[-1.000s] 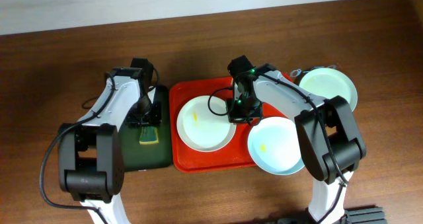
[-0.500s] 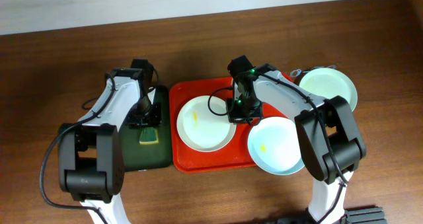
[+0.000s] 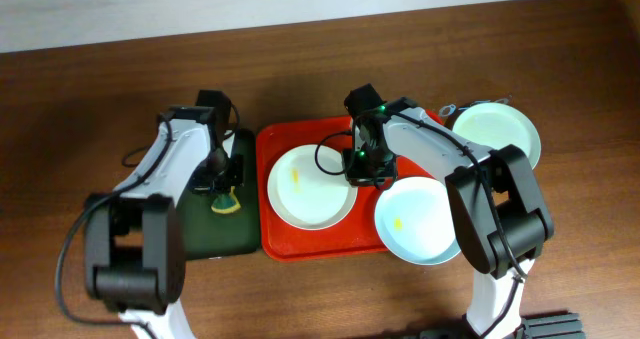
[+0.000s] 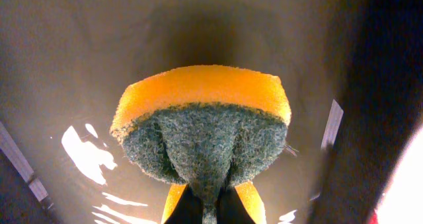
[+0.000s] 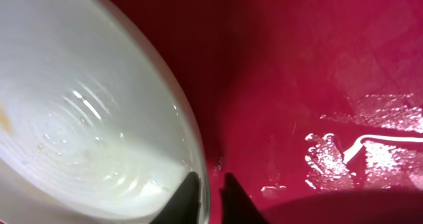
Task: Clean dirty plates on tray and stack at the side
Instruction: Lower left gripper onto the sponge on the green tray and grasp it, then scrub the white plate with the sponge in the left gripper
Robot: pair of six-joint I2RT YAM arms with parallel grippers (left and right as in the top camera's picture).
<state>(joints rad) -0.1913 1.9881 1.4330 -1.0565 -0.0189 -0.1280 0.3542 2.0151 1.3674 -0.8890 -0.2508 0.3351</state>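
A plate [image 3: 305, 194] with a small yellow smear lies in the left half of the red tray [image 3: 300, 136]. A second smeared plate [image 3: 418, 224] rests on the tray's front right corner. A third plate [image 3: 497, 134] lies on the table at the far right. My right gripper [image 3: 362, 171] is shut on the first plate's right rim; in the right wrist view the gripper [image 5: 210, 184] has one finger inside the plate [image 5: 86, 118] and one over the tray [image 5: 297, 65]. My left gripper [image 4: 210, 201] is shut on a yellow-and-green sponge [image 4: 205, 118], held at the green tray [image 3: 205, 234].
The dark green tray stands directly left of the red tray. A small grey object [image 3: 447, 110] lies on the table beside the far right plate. Brown tabletop surrounds both trays.
My left gripper has closed on the sponge at the green tray. The right arm and the plates have not moved.
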